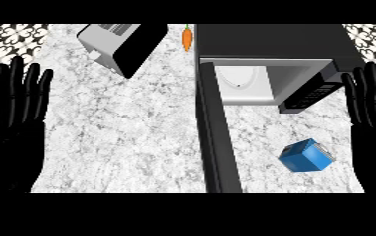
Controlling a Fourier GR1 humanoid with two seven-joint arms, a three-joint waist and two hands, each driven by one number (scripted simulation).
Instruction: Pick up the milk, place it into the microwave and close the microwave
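Left hand and right hand at opposite edges, fingers apparently straight, upward

You will find no readable text, label, brand, number or sign on anything on the white marbled counter.

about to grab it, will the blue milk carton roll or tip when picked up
The milk looks boxy with flat faces, so it probably won't roll. It sits skewed on the counter, so a hand closing off-square might twist or tip it. Its straight edges suggest it's stiff.
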